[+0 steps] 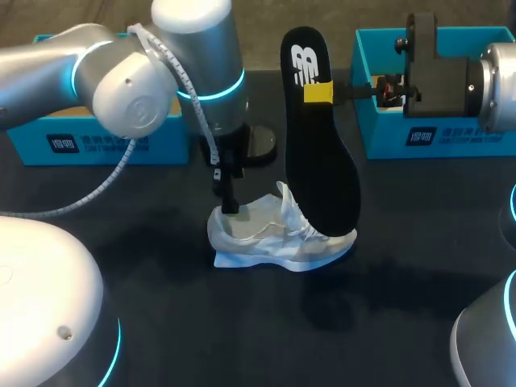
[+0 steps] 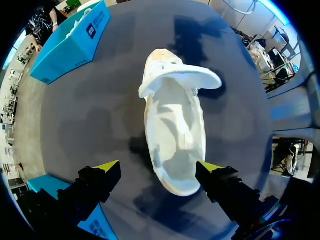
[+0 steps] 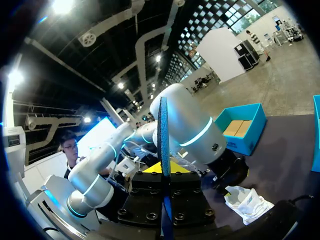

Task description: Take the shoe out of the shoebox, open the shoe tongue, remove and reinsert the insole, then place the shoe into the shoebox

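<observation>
The dark table [image 1: 242, 339] carries two blue boxes along its far side, the left shoebox [image 1: 97, 141] and the right shoebox [image 1: 439, 137]. Nearer, between them, the white shoe [image 1: 274, 242] lies on the tabletop, outside both boxes. The left arm [image 1: 121, 72] comes down over the shoe's heel. The left gripper [image 2: 158, 166] hangs there with its fingers spread wide to either side of the heel (one tip close beside it, the other apart), gripping nothing. The right arm [image 1: 484, 81] reaches in level from the right. The right gripper [image 1: 318, 93] is clamped on the black insole [image 1: 322, 169], held upright with its lower end in the air, clear of the shoe.
</observation>
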You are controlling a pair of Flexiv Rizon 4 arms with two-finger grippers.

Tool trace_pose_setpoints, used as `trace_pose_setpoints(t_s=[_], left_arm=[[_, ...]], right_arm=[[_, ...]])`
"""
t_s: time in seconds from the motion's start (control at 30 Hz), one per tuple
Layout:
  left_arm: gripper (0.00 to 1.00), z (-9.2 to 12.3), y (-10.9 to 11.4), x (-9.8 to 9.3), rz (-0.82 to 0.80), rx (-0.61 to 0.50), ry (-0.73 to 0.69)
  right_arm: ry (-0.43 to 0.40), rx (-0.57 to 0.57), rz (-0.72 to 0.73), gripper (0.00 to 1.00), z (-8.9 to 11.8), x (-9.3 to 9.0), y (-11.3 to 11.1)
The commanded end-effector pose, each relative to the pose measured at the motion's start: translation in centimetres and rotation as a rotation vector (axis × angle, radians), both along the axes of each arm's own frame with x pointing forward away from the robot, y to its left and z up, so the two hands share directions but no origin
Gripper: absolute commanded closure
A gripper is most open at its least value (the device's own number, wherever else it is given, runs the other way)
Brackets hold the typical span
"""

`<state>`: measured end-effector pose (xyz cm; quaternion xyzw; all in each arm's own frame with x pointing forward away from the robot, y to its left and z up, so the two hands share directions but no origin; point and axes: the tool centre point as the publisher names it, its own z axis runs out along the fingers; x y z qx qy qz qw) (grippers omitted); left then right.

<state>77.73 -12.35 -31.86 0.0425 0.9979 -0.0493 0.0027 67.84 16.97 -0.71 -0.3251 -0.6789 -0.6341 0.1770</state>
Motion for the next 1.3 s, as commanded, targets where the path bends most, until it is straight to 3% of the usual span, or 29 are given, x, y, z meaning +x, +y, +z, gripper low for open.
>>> trace_pose_setpoints(t_s=[0.03, 0.37, 0.8, 0.9, 1.1, 1.17, 1.3], left_arm=[[0.00, -1.3, -1.7, 1.1, -0.014, 0.031, 0.009], [0.00, -2.1, -4.0, 2.1, -0.026, 0.010, 0.021], [0.04, -4.1, -7.2, 2.1, -0.060, 0.001, 0.051], [0.13, -4.8, -7.4, 2.1, -0.061, 0.001, 0.064], [0.17, -6.0, -7.5, 1.9, -0.067, 0.020, 0.076], [0.30, -6.3, -7.5, 1.9, -0.065, 0.029, 0.076], [0.35, -6.7, -7.5, 1.8, -0.066, 0.035, 0.086]], right_arm=[[0.000, 0.000, -0.003, 1.00, -0.1, 0.0, 0.2], [0.000, 0.000, -0.003, 1.00, -0.1, 0.0, 0.2], [0.000, 0.000, -0.003, 1.00, -0.1, 0.0, 0.2], [0.000, 0.000, -0.003, 1.00, -0.1, 0.0, 0.2], [0.000, 0.000, -0.003, 1.00, -0.1, 0.0, 0.2], [0.000, 0.000, -0.003, 1.00, -0.1, 0.0, 0.2], [0.000, 0.000, -0.003, 1.00, -0.1, 0.0, 0.2]])
